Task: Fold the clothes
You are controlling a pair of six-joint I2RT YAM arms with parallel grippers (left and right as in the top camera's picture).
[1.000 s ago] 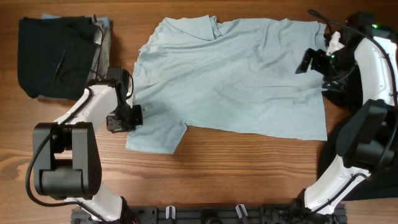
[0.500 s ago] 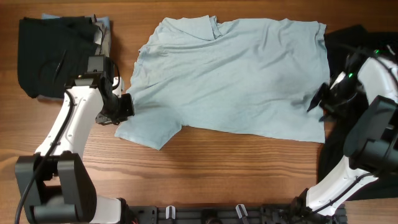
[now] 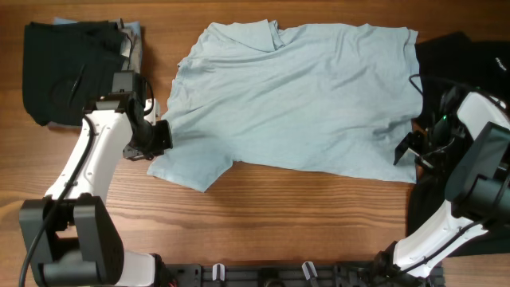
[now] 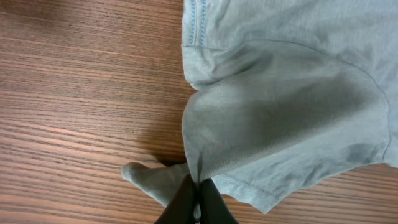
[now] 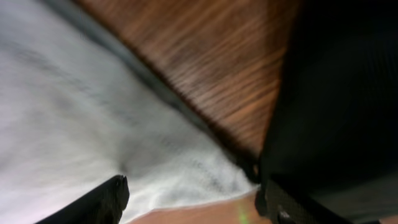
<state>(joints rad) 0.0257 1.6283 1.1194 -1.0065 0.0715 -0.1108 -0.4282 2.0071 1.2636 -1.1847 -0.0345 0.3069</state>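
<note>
Light-blue T-shirt: spread flat across centre of wooden table, collar toward 9 o'clock, one sleeve lying toward 8 o'clock.
Left gripper: at 9 o'clock, clamped tight on that sleeve's edge, fabric pinched between closed fingers.
Right gripper: at 4 o'clock beside hem corner, fingers spread wide, nothing held; wrist view blurred.
Folded black garment: at 10 o'clock.
Loose black T-shirt: at 3 o'clock, just beside hem.
</note>
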